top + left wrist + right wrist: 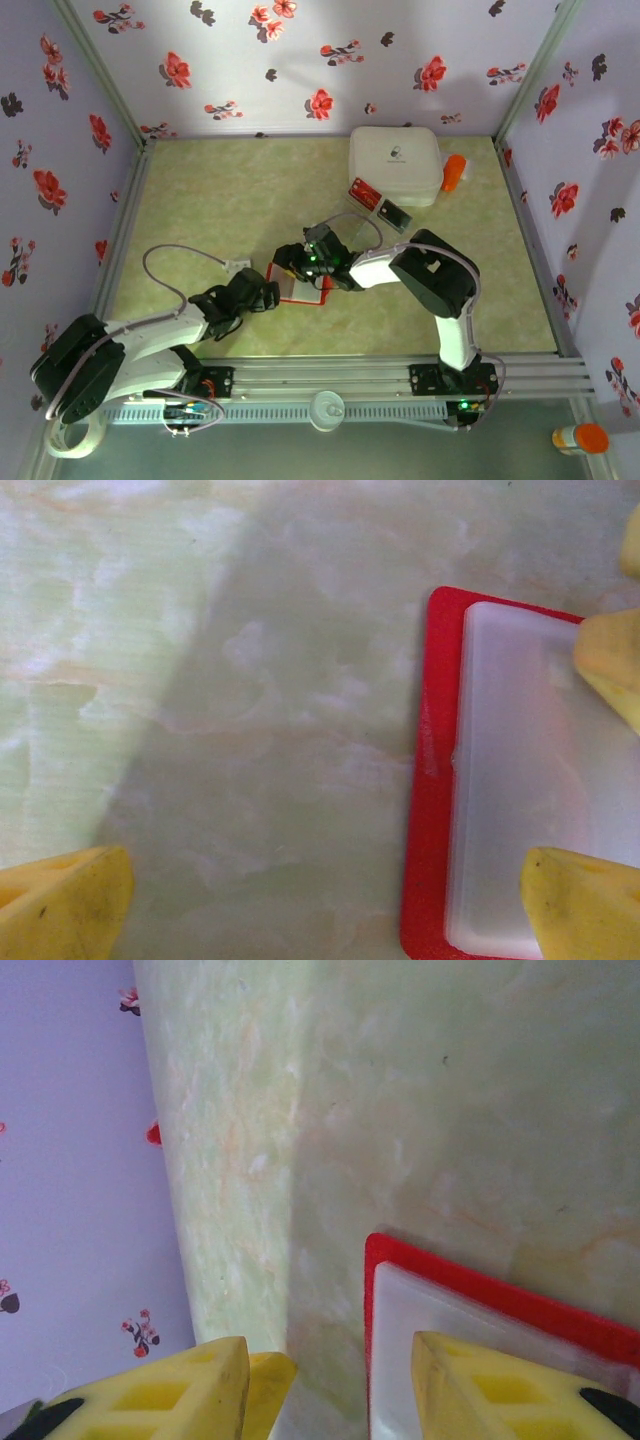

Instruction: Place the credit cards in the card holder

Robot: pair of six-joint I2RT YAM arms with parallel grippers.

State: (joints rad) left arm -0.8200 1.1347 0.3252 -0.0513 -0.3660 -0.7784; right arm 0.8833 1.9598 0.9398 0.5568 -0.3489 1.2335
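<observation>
Starting at the left, the top view has the left hand (258,296) low over the green bench (200,200), just beside the card holder (300,287). The holder lies open near the middle, a red border around pale pockets. The left wrist view adds what the overhead blurs: that hand is spread wide, one yellow finger over bare bench, the other above the pale pocket. The right hand (303,262) hangs over the holder's far edge. Its wrist view shows the fingers moderately apart, straddling the red border; whether they touch it I cannot tell. Further right in the top view, a red credit card (362,192) and a dark credit card (394,214) lie on the bench just beside a white box (395,160).
</observation>
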